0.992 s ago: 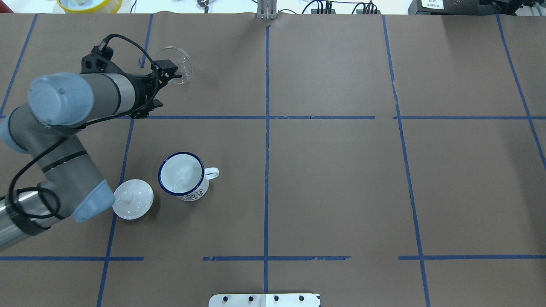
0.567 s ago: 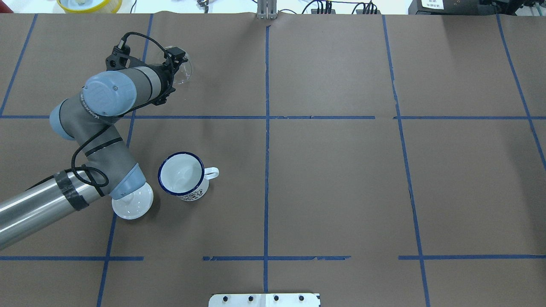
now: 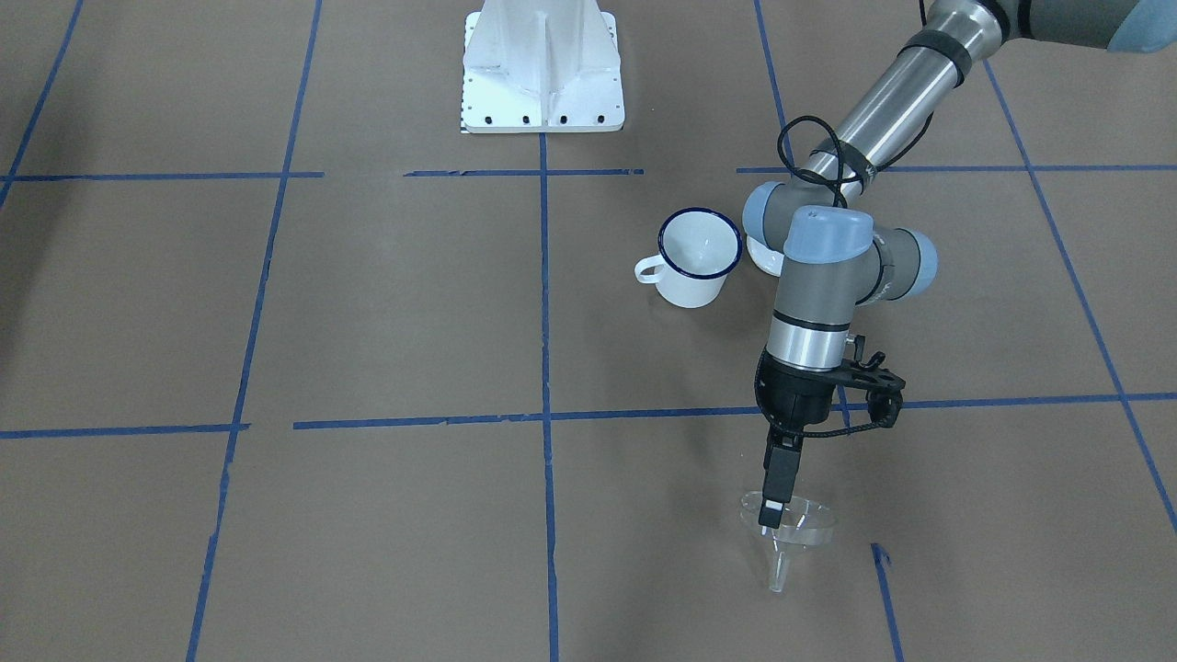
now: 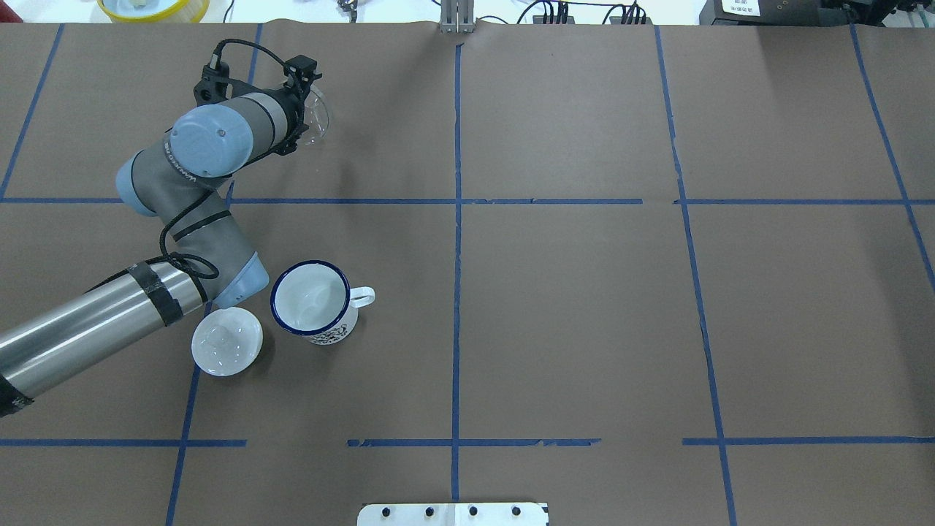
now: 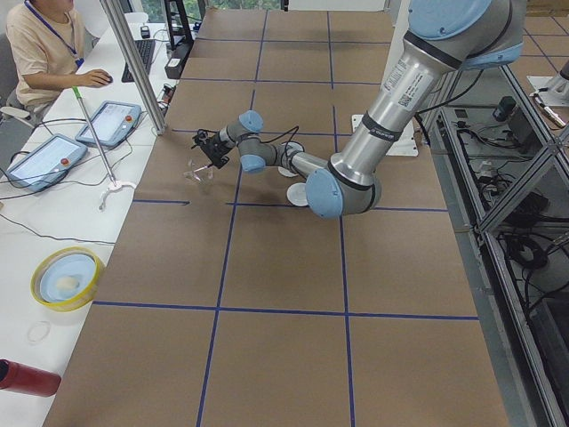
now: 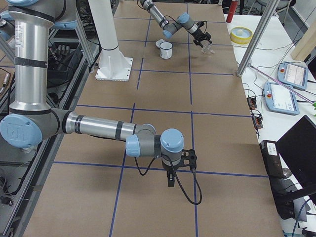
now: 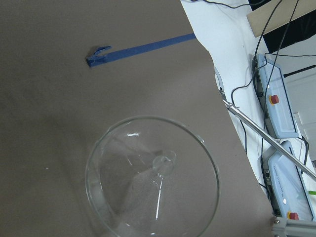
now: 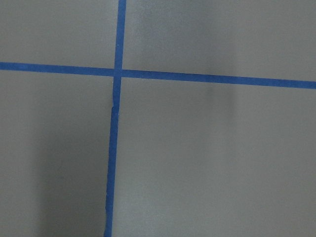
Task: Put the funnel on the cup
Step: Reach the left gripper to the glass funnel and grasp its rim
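Observation:
The clear funnel (image 3: 800,520) lies on the brown table far from the robot, on its left side, spout toward the operators' edge. It also shows in the overhead view (image 4: 316,117) and fills the left wrist view (image 7: 153,177), seen from above its bowl. My left gripper (image 3: 772,513) points down at the funnel's rim and looks open; the funnel rests on the table. The white mug with a blue rim (image 4: 314,299) stands upright and empty nearer the robot, handle to the right. My right gripper (image 6: 170,178) hangs over bare table far off; I cannot tell its state.
A round white lid (image 4: 226,341) lies just left of the mug, close under my left forearm (image 4: 88,329). The table's far edge lies just beyond the funnel. Blue tape lines cross the brown paper. The robot's white base plate (image 3: 542,64) is at the near edge.
My left arm has swung forward and turned its wrist, so the gripper now points down over the funnel's rim. The forearm has uncovered the lid. Funnel and mug have not moved.

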`<state>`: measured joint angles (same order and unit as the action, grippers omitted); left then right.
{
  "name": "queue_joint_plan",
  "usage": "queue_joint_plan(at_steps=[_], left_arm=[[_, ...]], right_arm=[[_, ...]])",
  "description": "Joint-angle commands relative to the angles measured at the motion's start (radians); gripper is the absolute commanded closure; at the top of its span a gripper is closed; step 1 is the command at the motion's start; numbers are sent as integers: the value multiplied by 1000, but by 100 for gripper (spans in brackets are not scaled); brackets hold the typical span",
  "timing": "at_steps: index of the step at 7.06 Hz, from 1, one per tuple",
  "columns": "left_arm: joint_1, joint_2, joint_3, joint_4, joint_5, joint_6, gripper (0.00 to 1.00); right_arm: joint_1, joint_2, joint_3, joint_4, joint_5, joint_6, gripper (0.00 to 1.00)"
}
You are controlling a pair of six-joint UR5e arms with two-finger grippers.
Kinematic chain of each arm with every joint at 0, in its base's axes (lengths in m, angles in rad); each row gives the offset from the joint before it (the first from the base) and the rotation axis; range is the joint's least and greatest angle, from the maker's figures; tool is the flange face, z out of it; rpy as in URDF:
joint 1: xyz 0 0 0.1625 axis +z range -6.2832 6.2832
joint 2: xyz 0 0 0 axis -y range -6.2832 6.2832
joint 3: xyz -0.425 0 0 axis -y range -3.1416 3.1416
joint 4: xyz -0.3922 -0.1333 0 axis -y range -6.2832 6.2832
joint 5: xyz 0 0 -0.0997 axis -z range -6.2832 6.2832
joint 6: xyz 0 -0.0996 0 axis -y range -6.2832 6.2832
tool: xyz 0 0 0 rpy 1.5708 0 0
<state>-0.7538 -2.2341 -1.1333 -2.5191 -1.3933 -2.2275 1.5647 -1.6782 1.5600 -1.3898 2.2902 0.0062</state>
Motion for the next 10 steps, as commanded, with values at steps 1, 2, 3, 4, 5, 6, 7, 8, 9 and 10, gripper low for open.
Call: queue_joint_plan(at_steps=[1, 2, 3, 4, 5, 6, 7, 8, 9, 10], left_arm=[[-24, -16, 52, -71, 2, -3, 13], [-35, -18, 59, -73, 2, -3, 26], [-38, -18, 59, -78, 2, -3, 33], [-38, -16, 59, -81, 2, -3, 38], [-38, -16, 63, -81, 2, -4, 49], [-38, -16, 66, -81, 2, -3, 69], [-36, -16, 64, -81, 2, -3, 99], [-36, -15, 63, -81, 2, 3, 100], [-41, -15, 52, -81, 2, 12, 100], [-65, -15, -23, -81, -9, 12, 100]], right_arm=[[0, 0, 0, 0, 0, 0, 0], [0, 0, 0, 0, 0, 0, 0], [0, 0, 0, 0, 0, 0, 0], [0, 0, 0, 0, 0, 0, 0], [0, 0, 0, 0, 0, 0, 0], [0, 0, 0, 0, 0, 0, 0], [0, 0, 0, 0, 0, 0, 0], [0, 0, 0, 0, 0, 0, 0], [0, 0, 0, 0, 0, 0, 0], [0, 0, 0, 0, 0, 0, 0]])
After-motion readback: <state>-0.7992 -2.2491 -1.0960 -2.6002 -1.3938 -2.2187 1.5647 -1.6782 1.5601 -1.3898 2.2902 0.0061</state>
